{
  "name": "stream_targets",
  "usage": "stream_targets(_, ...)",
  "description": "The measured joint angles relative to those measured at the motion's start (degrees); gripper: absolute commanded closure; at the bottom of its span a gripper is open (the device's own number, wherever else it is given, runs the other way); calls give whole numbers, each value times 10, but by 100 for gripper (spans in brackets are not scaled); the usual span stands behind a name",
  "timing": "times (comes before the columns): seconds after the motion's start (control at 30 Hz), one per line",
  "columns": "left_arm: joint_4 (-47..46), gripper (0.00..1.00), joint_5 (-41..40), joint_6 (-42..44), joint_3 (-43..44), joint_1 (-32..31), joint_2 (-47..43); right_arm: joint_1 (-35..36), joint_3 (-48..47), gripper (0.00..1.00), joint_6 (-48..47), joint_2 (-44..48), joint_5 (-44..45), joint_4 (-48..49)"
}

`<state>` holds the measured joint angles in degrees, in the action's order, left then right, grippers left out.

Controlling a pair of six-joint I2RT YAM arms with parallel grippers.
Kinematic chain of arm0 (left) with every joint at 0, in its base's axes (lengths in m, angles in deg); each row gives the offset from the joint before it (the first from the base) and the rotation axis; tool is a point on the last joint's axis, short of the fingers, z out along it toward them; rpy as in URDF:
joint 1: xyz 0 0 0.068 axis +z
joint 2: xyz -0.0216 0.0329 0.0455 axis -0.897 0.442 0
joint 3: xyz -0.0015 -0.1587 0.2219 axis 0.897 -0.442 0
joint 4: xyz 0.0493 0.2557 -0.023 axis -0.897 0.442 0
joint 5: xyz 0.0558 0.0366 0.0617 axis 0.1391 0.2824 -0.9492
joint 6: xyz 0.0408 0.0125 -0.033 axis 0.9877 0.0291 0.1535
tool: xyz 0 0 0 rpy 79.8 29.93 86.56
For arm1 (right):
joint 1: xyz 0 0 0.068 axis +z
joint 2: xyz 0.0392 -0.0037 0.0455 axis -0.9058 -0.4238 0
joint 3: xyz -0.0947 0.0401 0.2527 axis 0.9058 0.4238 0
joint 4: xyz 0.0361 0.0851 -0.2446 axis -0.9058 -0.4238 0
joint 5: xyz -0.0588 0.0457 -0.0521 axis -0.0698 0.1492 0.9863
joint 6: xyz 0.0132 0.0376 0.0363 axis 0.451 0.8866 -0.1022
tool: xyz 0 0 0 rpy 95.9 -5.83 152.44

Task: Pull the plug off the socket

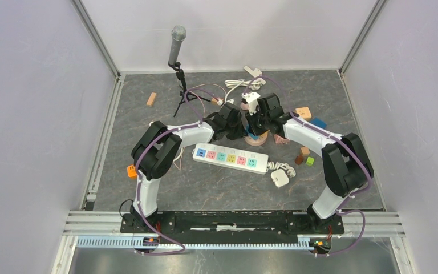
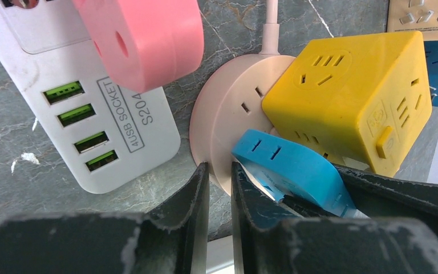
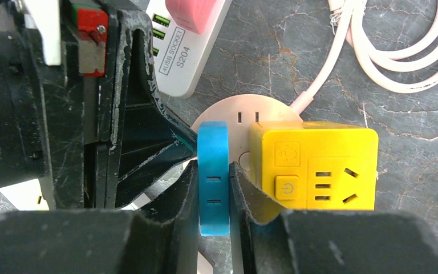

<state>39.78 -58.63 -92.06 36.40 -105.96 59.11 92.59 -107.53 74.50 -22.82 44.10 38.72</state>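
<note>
A round pale-pink socket (image 2: 228, 114) lies flat on the grey table, carrying a flat blue plug (image 3: 213, 142) and a yellow cube adapter (image 3: 313, 165) side by side. My right gripper (image 3: 214, 166) is shut on the blue plug, one finger on each flat face. My left gripper (image 2: 219, 171) is shut on the near rim of the round socket, right beside the blue plug (image 2: 296, 165). From above, both grippers (image 1: 236, 127) (image 1: 258, 125) meet over the socket (image 1: 256, 141) behind the long strip.
A white USB power strip (image 2: 91, 114) with a pink adapter (image 2: 148, 40) lies just left of the socket. A long white strip with coloured outlets (image 1: 230, 158) lies nearer the bases. A microphone stand (image 1: 177, 51), coiled white cables (image 3: 399, 51) and small blocks (image 1: 303, 112) are around.
</note>
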Motion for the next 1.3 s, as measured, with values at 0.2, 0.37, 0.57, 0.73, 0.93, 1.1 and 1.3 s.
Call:
stream_targets(0.2, 0, 76, 3, 0, 0, 0, 0, -1, 0, 100, 18, 1, 5, 0)
stream_targets(0.37, -2, 76, 8, 0, 0, 0, 2, -17, -1, 100, 42, 3, -13, -10)
stream_targets(0.57, -2, 76, 9, 0, 0, 0, 2, -10, -1, 100, 38, 3, 0, -9)
stream_targets(0.73, 0, 76, 9, 0, 2, 0, 2, -9, -1, 100, 37, 5, 1, -10)
stream_targets(0.93, 0, 76, 15, 0, 6, 0, 6, -27, -1, 100, 64, 6, -20, -12)
stream_targets(1.1, 1, 76, 20, 0, 10, 0, 10, -21, -1, 100, 57, 12, -9, -9)
stream_targets(1.3, 2, 76, 25, 0, 16, 0, 15, -18, -31, 100, 37, 14, 2, -31)
